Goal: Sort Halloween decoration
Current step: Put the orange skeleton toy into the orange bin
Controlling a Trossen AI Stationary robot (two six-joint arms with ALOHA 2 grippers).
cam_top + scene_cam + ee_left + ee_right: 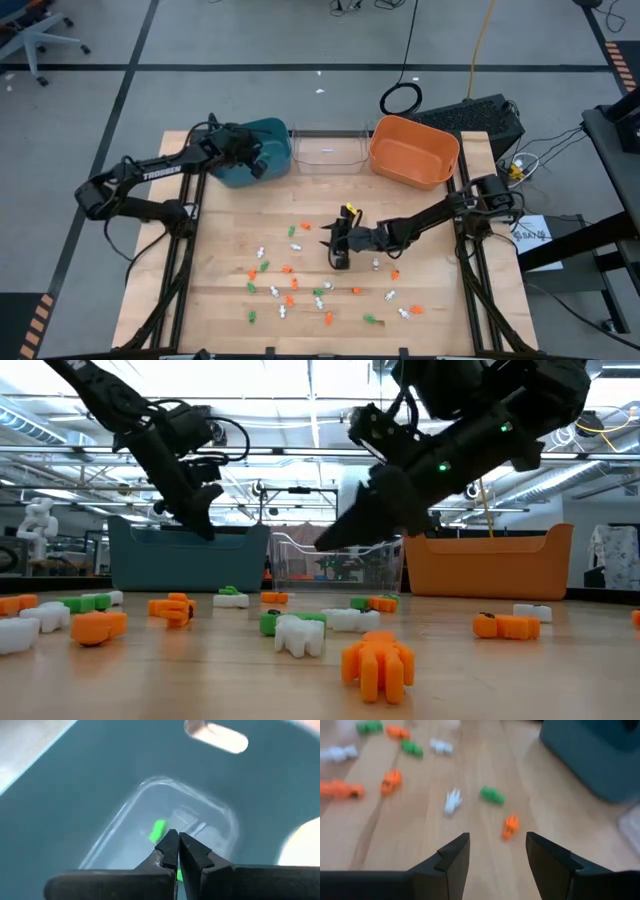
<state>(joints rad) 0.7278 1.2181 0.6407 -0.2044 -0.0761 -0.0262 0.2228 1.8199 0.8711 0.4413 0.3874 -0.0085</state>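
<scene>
Dark and folded at the elbow, the left arm is reaching its left gripper [262, 160] over the teal bin [250, 150], fingers pressed together, nothing visibly pinched; a green trinket [158, 830] is lying inside. The right gripper [338, 243] is stretching low across mid-table, fingers spread above the wood, with the Halloween decoration [290, 290] scattered over the table [230, 230] around it.
</scene>
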